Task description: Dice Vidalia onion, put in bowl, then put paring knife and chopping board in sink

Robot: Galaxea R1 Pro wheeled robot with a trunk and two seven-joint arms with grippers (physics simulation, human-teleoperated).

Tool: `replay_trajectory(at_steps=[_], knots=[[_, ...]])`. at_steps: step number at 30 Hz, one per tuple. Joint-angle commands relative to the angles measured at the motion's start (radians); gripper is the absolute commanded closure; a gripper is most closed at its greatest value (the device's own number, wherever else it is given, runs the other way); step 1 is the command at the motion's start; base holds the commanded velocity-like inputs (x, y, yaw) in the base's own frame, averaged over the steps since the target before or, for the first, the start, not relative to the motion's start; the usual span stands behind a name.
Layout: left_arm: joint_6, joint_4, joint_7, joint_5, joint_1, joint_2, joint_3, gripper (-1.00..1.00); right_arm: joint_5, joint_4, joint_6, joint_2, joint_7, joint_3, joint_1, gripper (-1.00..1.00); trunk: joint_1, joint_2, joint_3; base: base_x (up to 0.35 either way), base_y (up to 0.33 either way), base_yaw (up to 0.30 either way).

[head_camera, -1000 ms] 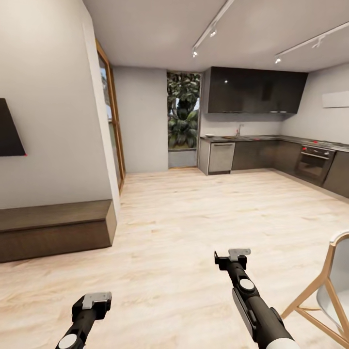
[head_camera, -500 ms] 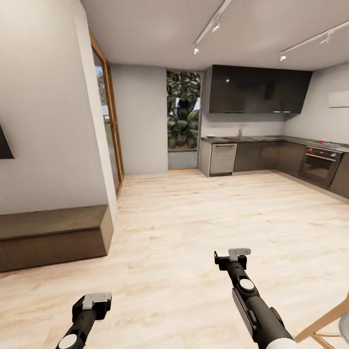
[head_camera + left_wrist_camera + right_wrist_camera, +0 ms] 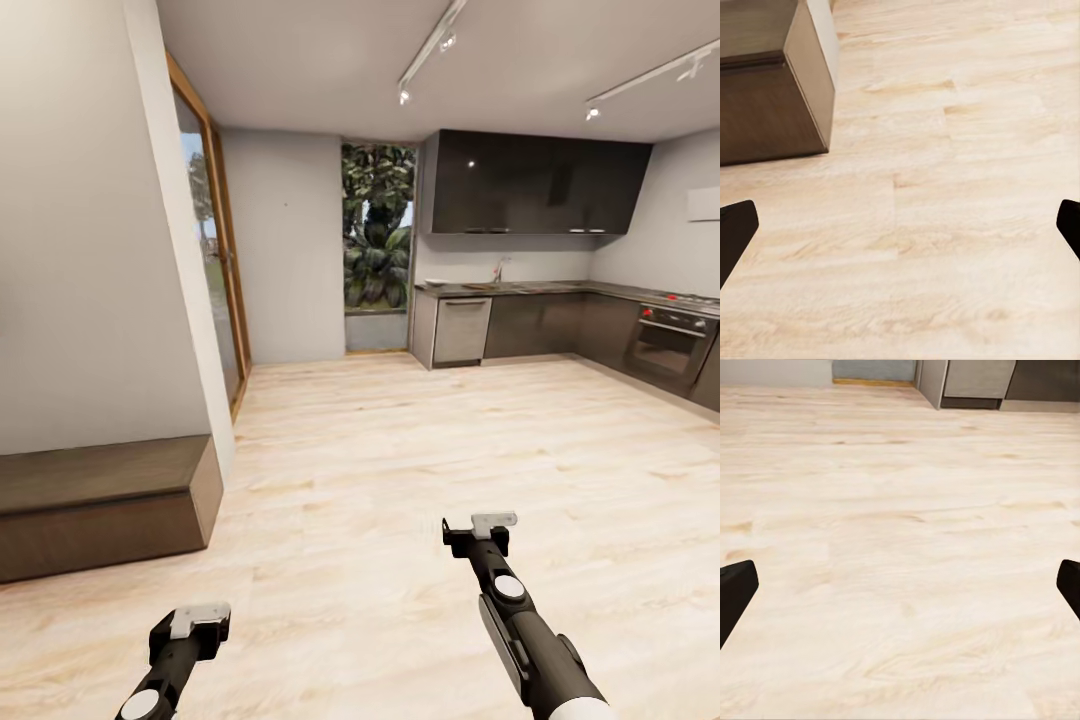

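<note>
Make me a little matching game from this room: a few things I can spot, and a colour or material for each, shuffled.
Things:
1. floor
2. bench
3. wall cabinets
4. oven knobs

Looks:
a. glossy black
b. red
c. pale wood planks
d. dark brown wood

Pairs: 1-c, 2-d, 3-a, 4-b

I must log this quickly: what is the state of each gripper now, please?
Left gripper: open, holding nothing, above the wooden floor.
Right gripper: open, holding nothing, also above the floor.
</note>
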Motion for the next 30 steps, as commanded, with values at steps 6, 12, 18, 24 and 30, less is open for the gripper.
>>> replay_trajectory(at_steps=[6, 12, 18, 24, 30], knots=[[0.0, -0.001, 0.004, 0.001, 0.0, 0.0, -0.001, -1.0, 0.01, 0.0, 0.002, 0.0, -0.005, 0.001, -0.001, -1.0, 0.001, 0.0, -0.001, 0.327, -0.101, 0.0], [0.0, -0.001, 0.004, 0.001, 0.0, 0.0, -0.001, -1.0, 0.01, 0.0, 0.002, 0.0, -0.005, 0.001, -0.001, -1.0, 0.001, 0.0, -0.001, 0.327, -0.105, 0.0], [0.0, -0.001, 0.004, 0.001, 0.0, 0.0, -0.001, -1.0, 0.011, 0.0, 0.002, 0.0, -0.005, 0.001, -0.001, -1.0, 0.001, 0.0, -0.001, 0.327, -0.105, 0.0], [0.0, -0.001, 0.004, 0.001, 0.0, 0.0, -0.001, -1.0, 0.011, 0.0, 0.002, -0.001, -0.005, 0.001, -0.001, -1.0, 0.001, 0.0, -0.001, 0.327, -0.105, 0.0], [0.0, -0.001, 0.004, 0.001, 0.0, 0.0, -0.001, -1.0, 0.011, 0.0, 0.002, -0.001, -0.005, 0.001, -0.001, -1.0, 0.001, 0.0, -0.001, 0.327, -0.105, 0.0]])
